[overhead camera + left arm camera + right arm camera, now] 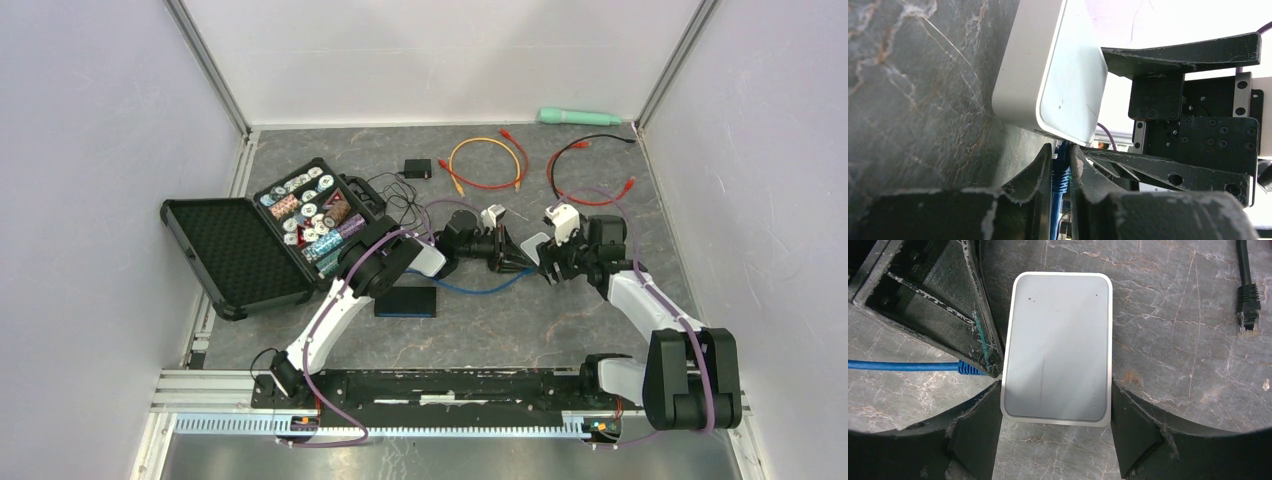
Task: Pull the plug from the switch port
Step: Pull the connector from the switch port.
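Observation:
The switch point(1057, 347) is a flat grey-white box held tilted above the marble-patterned table; it also shows in the left wrist view point(1058, 75) and in the top view point(534, 242). A blue plug point(1061, 170) sits in a port on its side, and its blue cable point(903, 365) trails away to the left. My left gripper point(1061, 157) is shut on the blue plug, right against the switch. My right gripper point(1055, 425) is shut on the switch, one finger on each long side at its near end. In the top view both grippers meet at mid-table, the left point(520, 260) and the right point(547, 262).
An open black case point(300, 215) holding poker chips lies at the left, with a flat black device point(406, 301) in front of it. An orange cable point(487, 163), red and black cables point(590, 150) and a green tool point(578, 116) lie at the back. A loose black plug point(1248, 305) lies right of the switch.

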`<state>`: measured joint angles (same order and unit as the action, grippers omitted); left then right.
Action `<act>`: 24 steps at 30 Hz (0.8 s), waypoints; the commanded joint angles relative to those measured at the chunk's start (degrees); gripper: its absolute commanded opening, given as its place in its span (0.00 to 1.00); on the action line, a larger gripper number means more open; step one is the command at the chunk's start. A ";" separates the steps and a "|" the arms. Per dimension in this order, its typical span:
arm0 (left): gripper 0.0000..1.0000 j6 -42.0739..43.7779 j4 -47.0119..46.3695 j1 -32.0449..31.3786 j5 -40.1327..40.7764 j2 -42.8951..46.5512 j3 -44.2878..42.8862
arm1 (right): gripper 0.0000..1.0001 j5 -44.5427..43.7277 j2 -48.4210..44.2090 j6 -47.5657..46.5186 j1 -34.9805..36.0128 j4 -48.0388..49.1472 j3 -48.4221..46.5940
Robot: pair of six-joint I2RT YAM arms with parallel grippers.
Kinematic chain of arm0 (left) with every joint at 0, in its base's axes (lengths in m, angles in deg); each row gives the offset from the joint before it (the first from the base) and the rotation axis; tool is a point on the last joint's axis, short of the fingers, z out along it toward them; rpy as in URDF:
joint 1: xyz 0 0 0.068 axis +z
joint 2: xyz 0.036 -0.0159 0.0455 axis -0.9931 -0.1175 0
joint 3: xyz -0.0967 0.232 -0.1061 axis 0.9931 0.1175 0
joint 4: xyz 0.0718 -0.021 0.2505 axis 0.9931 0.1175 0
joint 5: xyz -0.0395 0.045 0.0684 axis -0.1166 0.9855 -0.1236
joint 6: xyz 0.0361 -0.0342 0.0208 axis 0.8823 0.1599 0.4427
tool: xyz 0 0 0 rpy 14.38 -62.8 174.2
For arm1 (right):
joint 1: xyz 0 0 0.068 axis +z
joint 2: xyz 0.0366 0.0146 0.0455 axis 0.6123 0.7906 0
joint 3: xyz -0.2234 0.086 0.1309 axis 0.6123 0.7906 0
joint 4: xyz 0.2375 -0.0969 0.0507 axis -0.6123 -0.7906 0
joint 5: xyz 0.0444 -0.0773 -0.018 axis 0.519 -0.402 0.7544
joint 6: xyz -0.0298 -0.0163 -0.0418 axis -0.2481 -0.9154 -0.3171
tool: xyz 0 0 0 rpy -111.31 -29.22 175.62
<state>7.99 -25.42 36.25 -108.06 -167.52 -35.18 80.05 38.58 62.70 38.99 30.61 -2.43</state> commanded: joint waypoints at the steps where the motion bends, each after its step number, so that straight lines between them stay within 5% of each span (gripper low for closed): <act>1: 0.02 -2.27 -0.39 -0.09 -5.44 2.29 2.43 | 0.00 1.68 -0.36 -5.28 -4.68 8.36 -2.19; 10: 0.02 -4.42 -4.02 0.18 -6.07 1.21 1.18 | 0.00 6.44 1.06 -0.08 -6.38 10.79 -1.74; 24: 0.02 -16.55 -11.66 -2.65 0.59 1.49 5.83 | 0.00 -8.55 -2.97 11.44 -1.54 16.12 3.30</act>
<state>0.21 -33.49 36.36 -103.71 -167.17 -31.44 80.77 36.54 72.62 37.84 36.89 0.30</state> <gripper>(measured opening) 0.215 0.748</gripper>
